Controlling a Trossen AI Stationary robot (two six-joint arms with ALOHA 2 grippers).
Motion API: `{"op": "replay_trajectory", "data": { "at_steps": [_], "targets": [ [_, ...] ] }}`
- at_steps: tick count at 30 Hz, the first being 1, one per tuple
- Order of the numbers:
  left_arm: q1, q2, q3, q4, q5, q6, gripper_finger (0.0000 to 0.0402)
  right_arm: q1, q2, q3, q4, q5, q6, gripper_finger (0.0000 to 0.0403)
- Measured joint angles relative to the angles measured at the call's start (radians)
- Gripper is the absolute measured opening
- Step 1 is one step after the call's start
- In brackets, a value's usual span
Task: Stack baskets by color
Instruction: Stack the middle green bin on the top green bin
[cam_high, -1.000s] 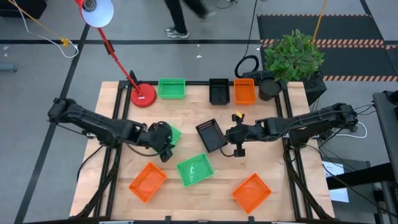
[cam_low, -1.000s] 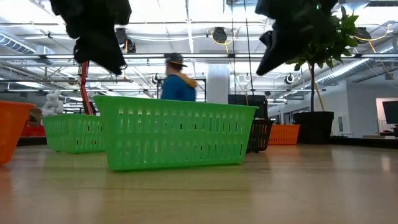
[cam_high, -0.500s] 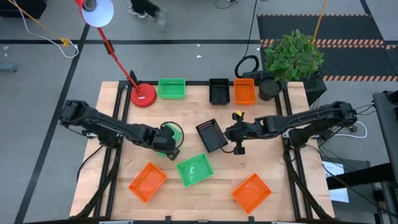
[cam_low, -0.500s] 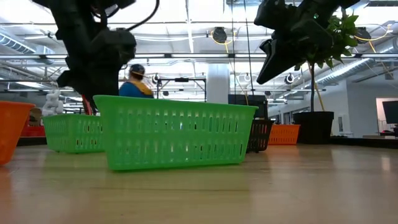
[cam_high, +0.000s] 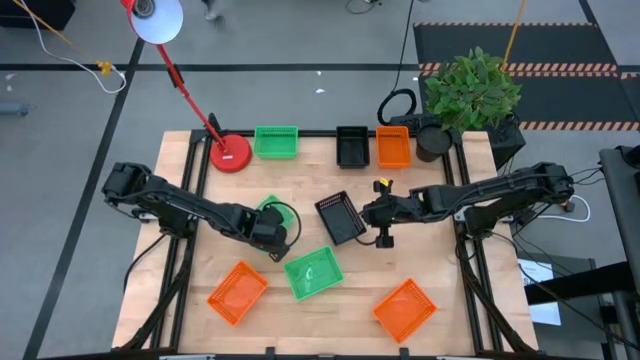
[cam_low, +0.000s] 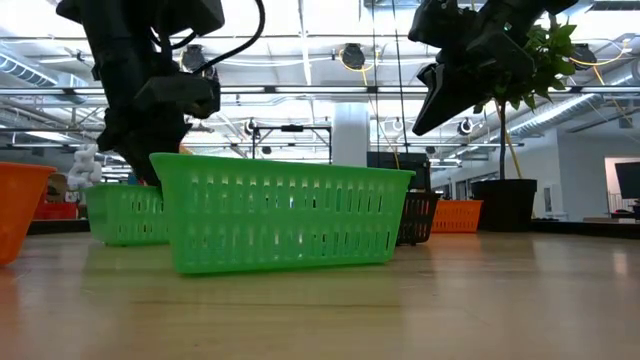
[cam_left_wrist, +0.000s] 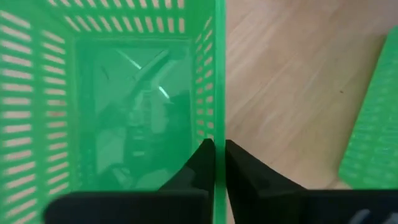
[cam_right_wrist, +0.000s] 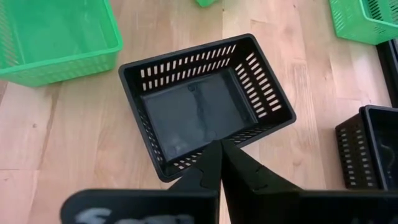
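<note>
Several baskets lie on the wooden table. My left gripper is shut on a green basket left of the table's centre, which also shows in the left wrist view and far back in the low view. My right gripper is shut and hangs above a black basket without touching it; the low view shows it high above the table. Another green basket rests flat on the table nearer the front edge. My left gripper holds the green basket by the rim of one side wall. One finger is inside the basket and the other outside. The fingers come steeply from above. The basket's floor still looks to be on the table.
Two orange baskets lie near the front edge. At the far edge a green, a black and an orange basket stand in a row. A red lamp base and a potted plant flank that row.
My left gripper has come down onto the green basket, tipping more steeply downward, and has shut on its wall. The basket has shifted a little along the table. A person beyond the table has walked to the left.
</note>
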Motion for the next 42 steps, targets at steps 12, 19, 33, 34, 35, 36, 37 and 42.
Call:
{"op": "replay_trajectory", "data": {
  "at_steps": [12,19,33,34,35,36,37,42],
  "targets": [
    [0.0,-0.043,0.176,-0.311,-0.037,0.252,0.0008,0.0,0.0,0.0,-0.002,0.0,0.0,0.0],
    [0.017,-0.043,0.345,-0.462,-0.166,0.541,0.0007,0.0,-0.047,0.0,-0.027,-0.001,0.009,0.0],
    [0.116,-0.043,0.47,-0.478,-0.329,1.101,0.0007,0.005,-0.221,0.0,-0.171,-0.004,0.1,0.0],
    [0.127,-0.043,0.48,-0.478,-0.341,1.123,0.0007,0.005,-0.231,0.0,-0.18,-0.004,0.104,0.0],
    [0.138,-0.043,0.491,-0.478,-0.348,1.145,0.0007,0.005,-0.241,0.0,-0.189,-0.004,0.109,0.0],
    [0.151,-0.043,0.502,-0.477,-0.352,1.168,0.0007,0.005,-0.249,0.0,-0.194,-0.004,0.114,0.0],
    [0.163,-0.043,0.513,-0.477,-0.352,1.191,0.0007,0.005,-0.255,0.0,-0.198,-0.004,0.117,0.0],
    [0.232,-0.043,0.565,-0.465,-0.352,1.294,0.0007,0.005,-0.269,0.0,-0.21,-0.004,0.118,0.0]
  ]
}}
